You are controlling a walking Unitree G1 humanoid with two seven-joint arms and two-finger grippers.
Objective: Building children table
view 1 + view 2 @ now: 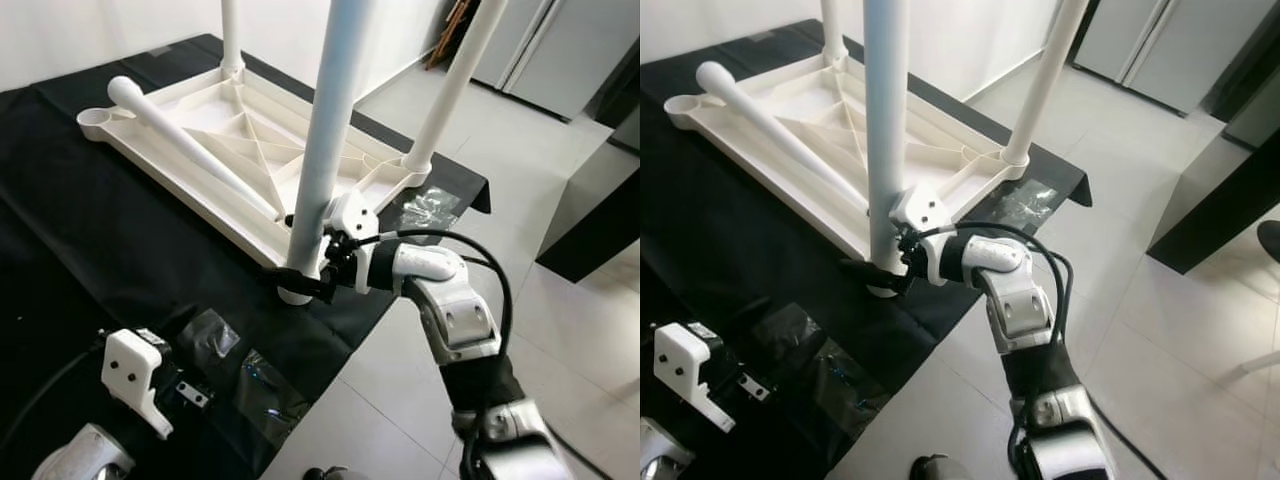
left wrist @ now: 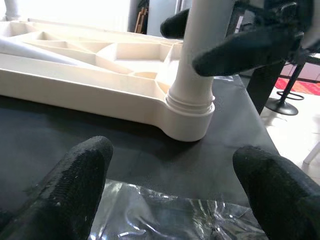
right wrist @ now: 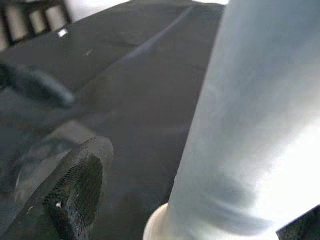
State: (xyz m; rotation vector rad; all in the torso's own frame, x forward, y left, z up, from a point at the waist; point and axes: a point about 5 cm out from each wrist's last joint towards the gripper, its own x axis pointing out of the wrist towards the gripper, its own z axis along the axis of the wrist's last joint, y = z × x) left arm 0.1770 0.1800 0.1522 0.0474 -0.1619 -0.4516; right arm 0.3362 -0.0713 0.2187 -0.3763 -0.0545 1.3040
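On the left, the robot's left hand [image 2: 170,195] hovers low over the black cloth-covered table [image 1: 90,250], its two black fingers [image 2: 75,185] spread wide apart and grasping nothing. Just below them lies a crumpled clear plastic bag [image 1: 245,385] on the cloth. The left wrist's white housing [image 1: 135,375] sits at the near edge of the table.

Farther in, the white plastic children's tabletop [image 1: 215,140] lies upside down on the black cloth, its ribbed underside facing up. A loose white tapered leg [image 1: 190,140] lies slantwise across the ribs, its rounded end near the empty round corner socket [image 1: 97,121] at the far left. A white leg [image 1: 231,35] stands upright in the far corner.

At the near corner, a thick white round leg [image 1: 325,140] stands upright in its socket [image 2: 187,117]. The right hand [image 1: 308,282] is open around the base of this leg, one black finger [image 2: 245,47] on each side, just above the socket's collar. The silver right arm [image 1: 455,310] reaches in from the right, a black cable looping over it.

To the right, another white leg [image 1: 455,80] stands in the remaining corner, and a second clear plastic wrapper [image 1: 428,208] lies on the cloth just beside it. Beyond the table's edge is pale tiled floor [image 1: 560,150].
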